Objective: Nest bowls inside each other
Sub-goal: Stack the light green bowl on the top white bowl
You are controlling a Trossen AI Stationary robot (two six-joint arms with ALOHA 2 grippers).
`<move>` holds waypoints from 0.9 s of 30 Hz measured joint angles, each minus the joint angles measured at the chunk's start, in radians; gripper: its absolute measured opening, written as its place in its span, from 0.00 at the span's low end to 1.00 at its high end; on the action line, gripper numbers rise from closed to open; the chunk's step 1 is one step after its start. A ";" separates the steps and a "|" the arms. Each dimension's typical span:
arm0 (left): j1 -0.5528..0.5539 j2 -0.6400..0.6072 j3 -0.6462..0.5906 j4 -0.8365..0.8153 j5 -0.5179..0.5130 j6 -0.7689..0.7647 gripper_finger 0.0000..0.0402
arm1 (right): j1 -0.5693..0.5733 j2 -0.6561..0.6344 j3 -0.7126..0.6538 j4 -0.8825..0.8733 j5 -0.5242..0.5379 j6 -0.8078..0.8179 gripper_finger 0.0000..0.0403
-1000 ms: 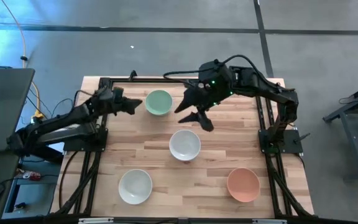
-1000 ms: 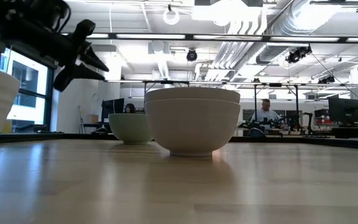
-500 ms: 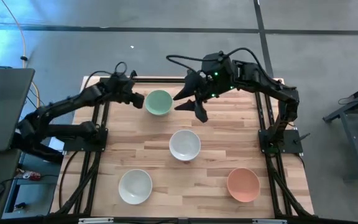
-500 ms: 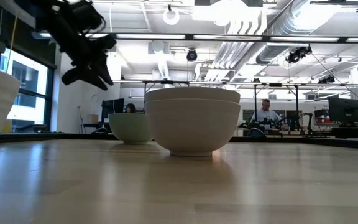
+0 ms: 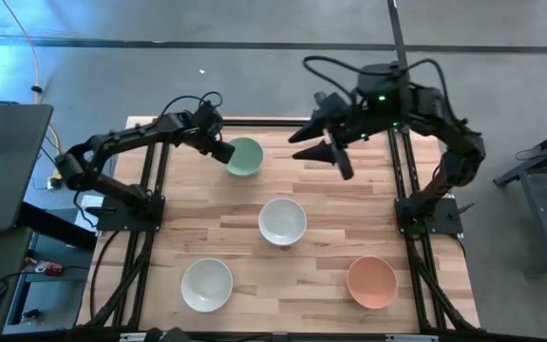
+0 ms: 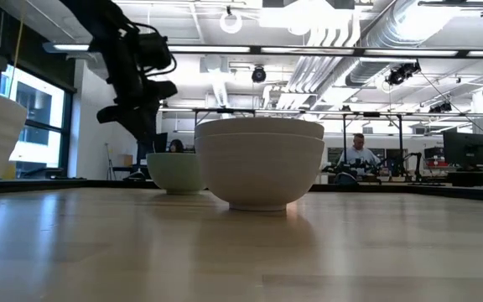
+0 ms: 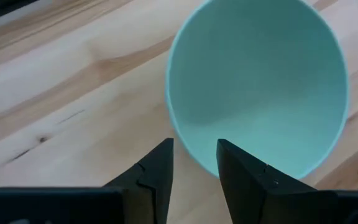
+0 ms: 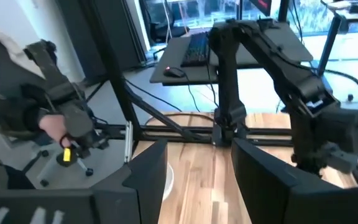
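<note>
High view: left gripper is hovering at the pale green bowl's rim — fingers apart, holding nothing — while right gripper is hanging open nearby, also empty.

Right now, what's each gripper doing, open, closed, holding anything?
Left gripper: open, empty, jaws straddling the pale green bowl rim.
Right gripper: open, empty, raised above the table.

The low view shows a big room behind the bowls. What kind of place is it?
Probably a robotics lab or workshop. Bare pipes and ducts run under the ceiling, desks with computer screens stand at the back, and a person sits working there.
</note>
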 joint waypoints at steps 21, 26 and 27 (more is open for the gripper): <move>0.022 0.133 0.114 -0.078 -0.053 0.043 0.28 | 0.027 -0.165 0.000 -0.026 -0.011 -0.034 0.43; 0.035 0.133 0.114 -0.079 -0.053 0.037 0.28 | 0.027 -0.193 0.000 -0.025 -0.012 -0.053 0.43; 0.035 0.133 0.114 -0.079 -0.052 0.037 0.28 | 0.027 -0.199 0.000 -0.026 -0.012 -0.055 0.43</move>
